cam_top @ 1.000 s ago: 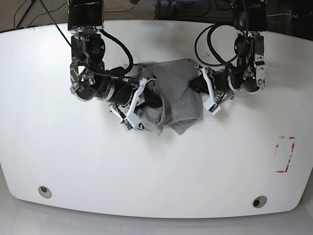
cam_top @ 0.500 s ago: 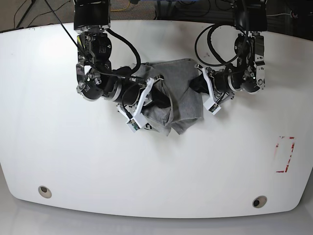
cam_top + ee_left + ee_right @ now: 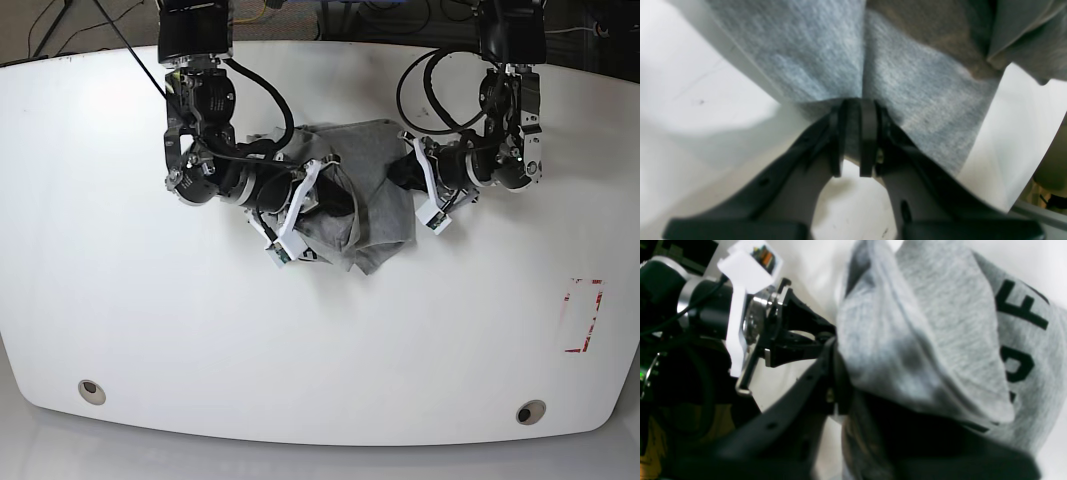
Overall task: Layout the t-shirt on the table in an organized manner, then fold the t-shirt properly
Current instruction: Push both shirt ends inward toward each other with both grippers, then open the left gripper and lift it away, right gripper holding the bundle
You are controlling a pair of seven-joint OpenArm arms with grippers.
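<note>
The grey t-shirt (image 3: 375,190) lies bunched in a heap at the middle back of the white table (image 3: 150,330). My left gripper (image 3: 405,172) reaches in from the view's right. In the left wrist view, this left gripper (image 3: 851,133) is shut on a fold of the t-shirt (image 3: 907,100). My right gripper (image 3: 335,197) is buried in the heap's left side. In the right wrist view, cloth with black letters (image 3: 1023,310) drapes over the right gripper (image 3: 850,373). One finger (image 3: 826,380) shows; the other is dark and blurred under the cloth.
Two metal grommet holes (image 3: 91,390) (image 3: 530,411) sit near the table's front edge. A red-outlined rectangle (image 3: 583,315) marks the right side. Cables loop behind both arms at the back edge.
My right arm has moved toward the middle of the table, pushing the shirt's lower left part into a tighter heap. The left arm has stayed put.
</note>
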